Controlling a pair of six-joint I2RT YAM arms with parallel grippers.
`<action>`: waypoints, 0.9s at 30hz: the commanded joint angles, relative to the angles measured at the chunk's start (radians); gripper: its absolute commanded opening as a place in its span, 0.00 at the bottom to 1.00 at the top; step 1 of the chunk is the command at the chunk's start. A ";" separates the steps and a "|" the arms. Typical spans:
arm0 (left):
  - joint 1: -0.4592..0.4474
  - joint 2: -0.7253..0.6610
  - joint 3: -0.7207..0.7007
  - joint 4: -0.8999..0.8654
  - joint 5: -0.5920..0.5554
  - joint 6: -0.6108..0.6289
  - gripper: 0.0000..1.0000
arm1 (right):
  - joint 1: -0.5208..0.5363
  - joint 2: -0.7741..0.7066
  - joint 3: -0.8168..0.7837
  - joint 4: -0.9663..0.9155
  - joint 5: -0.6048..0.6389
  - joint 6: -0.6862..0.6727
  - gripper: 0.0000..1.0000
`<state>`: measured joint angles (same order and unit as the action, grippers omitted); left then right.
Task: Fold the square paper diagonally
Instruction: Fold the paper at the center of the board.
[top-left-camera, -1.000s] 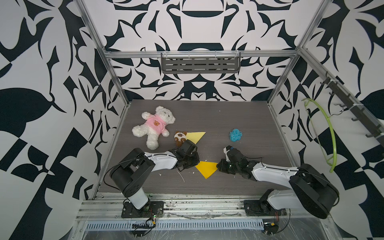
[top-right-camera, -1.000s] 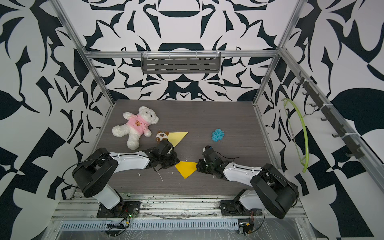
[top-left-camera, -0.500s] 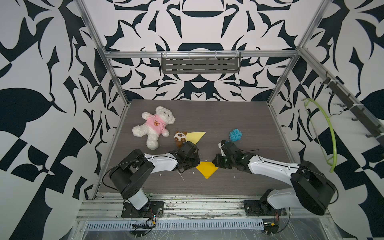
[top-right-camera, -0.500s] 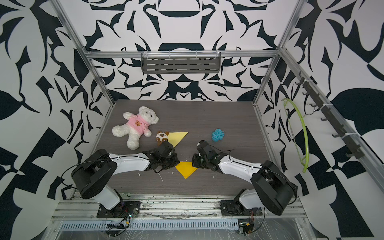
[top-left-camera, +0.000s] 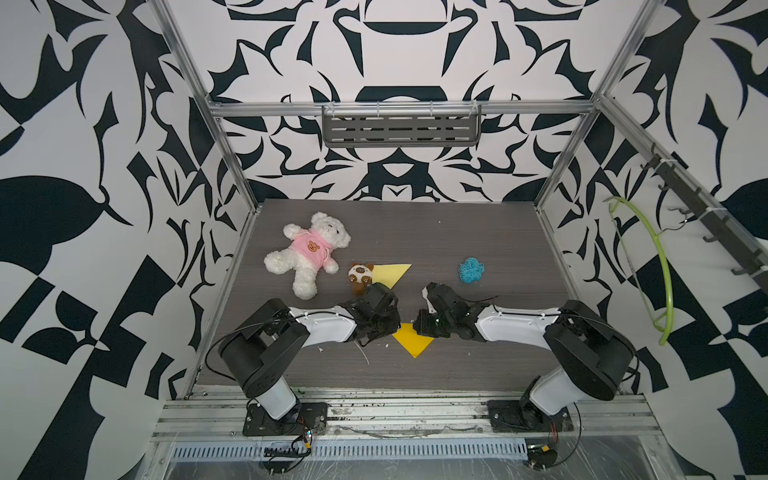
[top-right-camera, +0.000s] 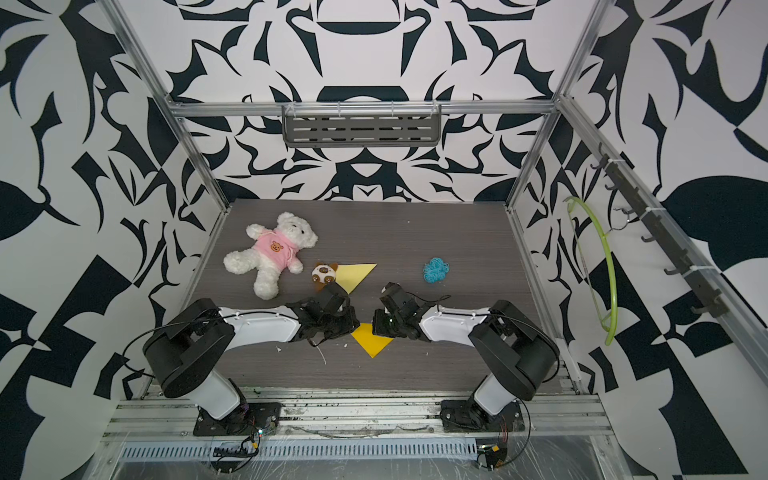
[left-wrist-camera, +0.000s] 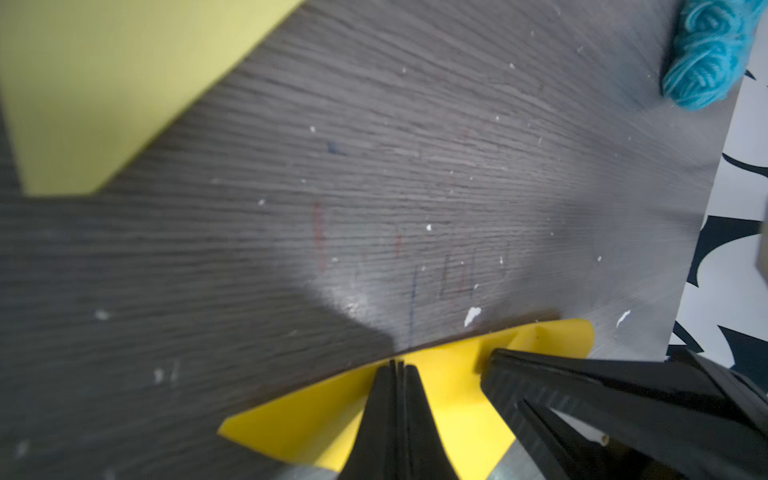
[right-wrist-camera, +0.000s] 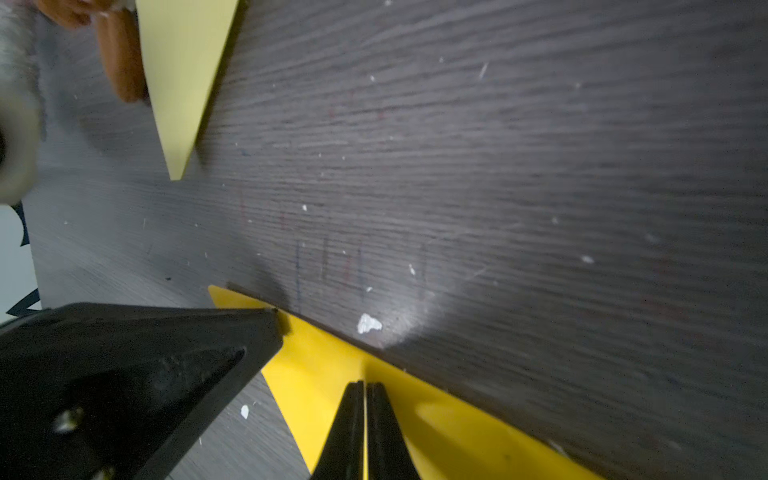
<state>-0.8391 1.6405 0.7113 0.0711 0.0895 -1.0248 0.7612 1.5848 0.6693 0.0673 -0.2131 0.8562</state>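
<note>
Fingers (left-wrist-camera: 386, 415) of the left gripper (left-wrist-camera: 397, 366) are pressed together with no gap, and those of the right gripper (right-wrist-camera: 365, 384) are nearly closed, with a slight gap. Both sets of tips rest on top of the bright yellow paper (top-left-camera: 413, 343) at its far edge; I cannot tell whether any sheet is nipped between them. The paper already lies as a triangle, so I judge the step in hand to be firming the crease. To do that well, each tip should bear straight down and run outward along the fold, one holding while the other slides, so the thin sheet neither skates on the table (top-left-camera: 457, 374) nor lets its stacked corners drift apart. The paper sits near the front middle of the table, between the two grippers. Its long axis, the folded edge, seems to run left to right, though much of it is hidden under the grippers in both top views, and its point faces the near edge. A paler folded sheet (top-left-camera: 390, 274) lies farther back, touching a small plush toy (top-left-camera: 360, 277). A white teddy bear (top-left-camera: 309, 253) lies far left, and a blue yarn ball (top-left-camera: 471, 270) lies far right, well apart from the work.
</note>
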 joint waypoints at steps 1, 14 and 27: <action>-0.014 0.042 -0.014 -0.103 0.000 -0.004 0.00 | 0.007 0.018 0.033 0.055 -0.012 0.012 0.09; -0.018 0.039 -0.033 -0.101 -0.011 -0.013 0.00 | -0.045 -0.009 -0.066 0.046 0.034 0.024 0.06; -0.020 0.039 -0.041 -0.100 -0.016 -0.018 0.00 | -0.160 -0.092 -0.182 0.009 0.030 -0.017 0.05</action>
<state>-0.8482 1.6417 0.7101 0.0772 0.0822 -1.0439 0.6342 1.4937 0.5247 0.1593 -0.2256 0.8639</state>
